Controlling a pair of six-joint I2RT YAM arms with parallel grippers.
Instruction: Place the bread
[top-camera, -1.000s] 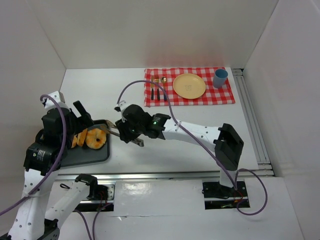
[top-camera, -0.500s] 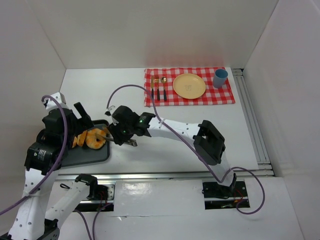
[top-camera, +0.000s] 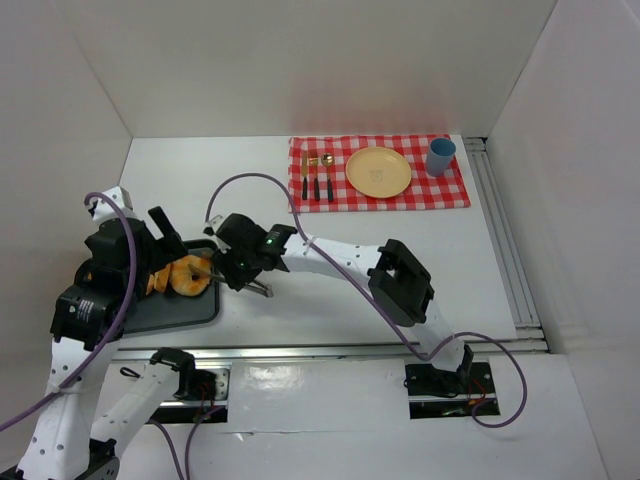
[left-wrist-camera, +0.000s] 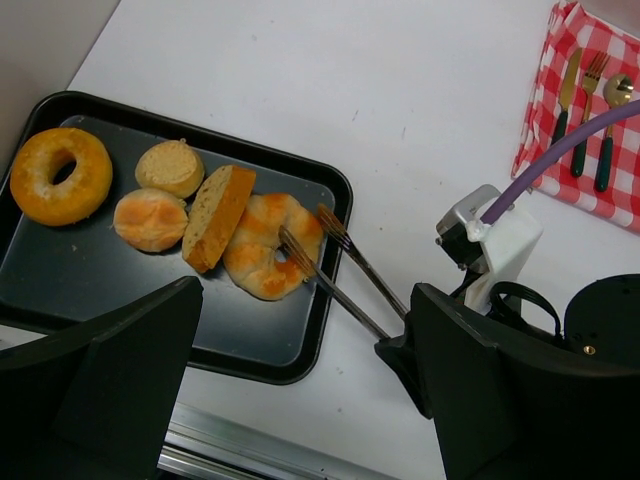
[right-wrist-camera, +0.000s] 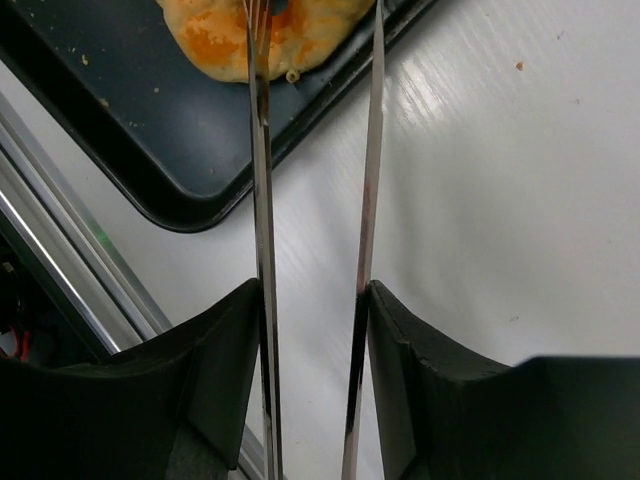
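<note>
Several golden-brown bread pieces lie on a black tray: a ring, a small round, a roll, a slice and a ring-shaped piece. My right gripper is shut on metal tongs. The tongs' arms are apart; one tip is in the ring-shaped piece's hole, the other at its outer edge. My left gripper is open and empty above the tray's far edge. The yellow plate is bare, far right.
A red checked cloth at the back right carries the plate, a blue cup and cutlery. The tray sits at the table's near left edge, by a metal rail. White walls enclose the table.
My right arm has moved down, lowering the tongs onto the ring-shaped bread piece. The left arm has hardly moved.
</note>
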